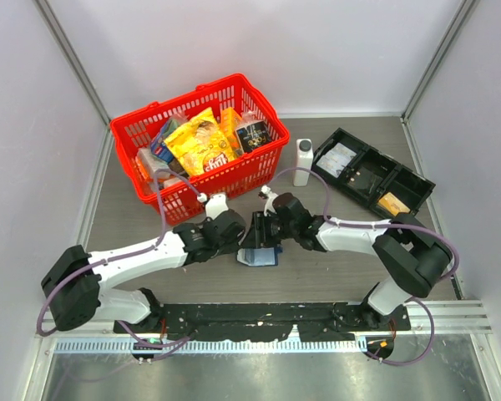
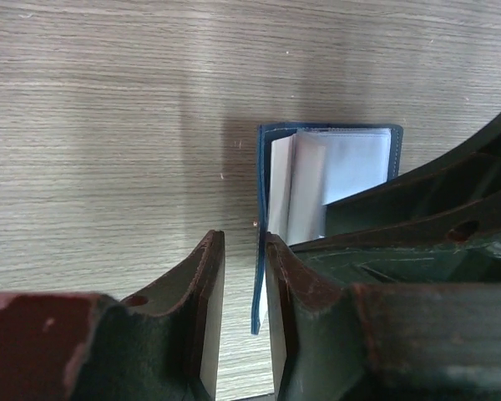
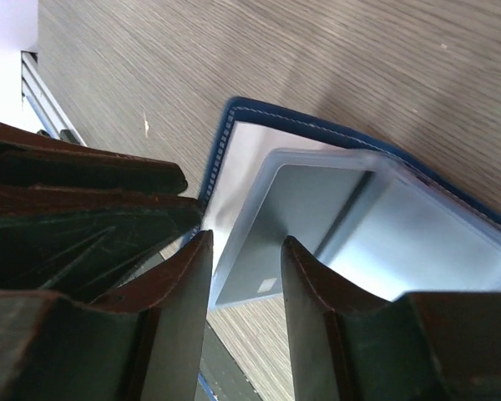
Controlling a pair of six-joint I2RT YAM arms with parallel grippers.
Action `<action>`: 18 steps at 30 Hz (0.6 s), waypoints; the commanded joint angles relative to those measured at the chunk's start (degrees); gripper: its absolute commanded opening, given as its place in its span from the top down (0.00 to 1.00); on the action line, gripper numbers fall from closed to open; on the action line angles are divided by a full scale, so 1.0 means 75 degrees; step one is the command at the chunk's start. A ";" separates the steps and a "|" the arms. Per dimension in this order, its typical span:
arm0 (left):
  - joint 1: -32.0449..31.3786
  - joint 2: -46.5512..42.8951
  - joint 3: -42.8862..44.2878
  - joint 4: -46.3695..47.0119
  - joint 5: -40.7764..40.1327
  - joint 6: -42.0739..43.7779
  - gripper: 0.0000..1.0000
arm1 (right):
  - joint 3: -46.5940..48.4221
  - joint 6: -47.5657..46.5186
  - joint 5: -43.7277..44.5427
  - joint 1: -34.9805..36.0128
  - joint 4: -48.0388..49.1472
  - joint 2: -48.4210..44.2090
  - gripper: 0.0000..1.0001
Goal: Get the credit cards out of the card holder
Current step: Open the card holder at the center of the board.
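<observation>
The navy-blue card holder (image 1: 259, 256) is open at mid-table between both arms. In the left wrist view its cover (image 2: 264, 167) stands on edge, with pale sleeves (image 2: 351, 163) fanned beside it. My left gripper (image 1: 244, 236) (image 2: 242, 242) is open, and the cover's blue edge runs between the jaws against the right finger (image 2: 280, 284). My right gripper (image 1: 264, 232) (image 3: 247, 242) is open. A pale grey flat piece (image 3: 263, 259) from the holder's sleeves (image 3: 434, 242) lies between its fingers. I cannot tell whether that piece is a credit card or a sleeve. An orange-gold card (image 1: 392, 203) lies in the black tray.
A red basket (image 1: 234, 180) of snack packets stands at the back left. A white bottle (image 1: 303, 161) is beside it. A black compartment tray (image 1: 363, 150) with white packets is at the back right. The two grippers are very close together, and the right gripper's body (image 2: 434, 225) fills the left wrist view's right side.
</observation>
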 commanded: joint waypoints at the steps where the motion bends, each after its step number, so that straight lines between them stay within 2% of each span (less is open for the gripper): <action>1: 0.0003 -0.0502 -0.0165 -0.0094 -0.0337 -0.0286 0.71 | 0.0595 -0.0073 -0.0134 0.0183 0.0183 0.0231 0.54; 3: 0.0003 -0.0783 -0.0236 -0.0105 -0.0384 -0.0298 0.70 | 0.0677 -0.0062 -0.0053 0.0207 0.0078 0.0454 0.49; 8: 0.0003 -0.1194 -0.0318 -0.0118 -0.0350 -0.0322 0.69 | 0.0759 0.0091 -0.0064 0.0195 -0.0005 0.1051 0.49; 13: 0.0015 -0.1171 -0.0283 0.0234 0.0084 -0.0240 0.69 | 0.0829 -0.0014 -0.0099 0.0207 -0.0145 0.0994 0.49; 18: 0.0026 -0.0703 -0.0236 0.0527 0.0096 -0.0228 0.79 | 0.0900 -0.0330 0.0310 0.0195 -0.0555 0.0502 0.54</action>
